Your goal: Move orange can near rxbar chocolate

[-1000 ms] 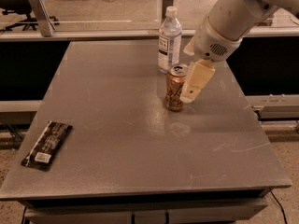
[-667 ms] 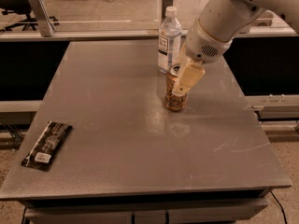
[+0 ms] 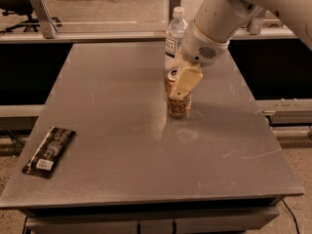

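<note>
The orange can [image 3: 178, 108] stands upright on the grey table [image 3: 122, 145], right of centre and towards the back. My gripper [image 3: 178, 92] is down over the can's upper half, reaching in from the upper right, and covers most of it. The can's base rests on the table. The rxbar chocolate [image 3: 48, 151] lies flat at the table's front left edge, with its white label at the near end, far from the can.
A clear water bottle [image 3: 174, 35] with a white cap stands just behind the can, close to my arm. A metal rail [image 3: 97, 33] runs along the table's far side. The floor drops away on the left, right and front.
My gripper has moved left and down, from beside the can's right side to over the can itself. The can has shifted slightly left; the bottle and bar have not moved.
</note>
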You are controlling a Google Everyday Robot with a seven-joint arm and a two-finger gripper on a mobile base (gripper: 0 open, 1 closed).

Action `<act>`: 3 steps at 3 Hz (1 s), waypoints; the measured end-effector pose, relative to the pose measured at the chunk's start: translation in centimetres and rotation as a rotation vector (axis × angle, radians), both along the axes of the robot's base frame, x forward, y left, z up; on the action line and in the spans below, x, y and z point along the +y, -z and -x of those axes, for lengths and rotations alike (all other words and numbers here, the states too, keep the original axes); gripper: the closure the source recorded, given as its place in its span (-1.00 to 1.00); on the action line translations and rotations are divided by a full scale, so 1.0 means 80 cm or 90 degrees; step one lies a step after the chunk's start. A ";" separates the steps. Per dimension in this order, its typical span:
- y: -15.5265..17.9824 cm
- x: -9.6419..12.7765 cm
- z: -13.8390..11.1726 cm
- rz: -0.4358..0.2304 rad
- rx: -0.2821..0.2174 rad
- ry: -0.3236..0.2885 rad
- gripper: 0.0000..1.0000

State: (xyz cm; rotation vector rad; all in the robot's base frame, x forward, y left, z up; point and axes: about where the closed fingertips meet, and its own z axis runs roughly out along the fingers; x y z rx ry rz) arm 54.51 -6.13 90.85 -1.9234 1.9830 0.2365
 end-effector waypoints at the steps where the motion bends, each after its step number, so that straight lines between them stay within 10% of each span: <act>1: -0.028 0.026 0.014 -0.038 0.001 -0.033 1.00; 3: -0.037 0.107 0.040 -0.120 0.045 -0.129 1.00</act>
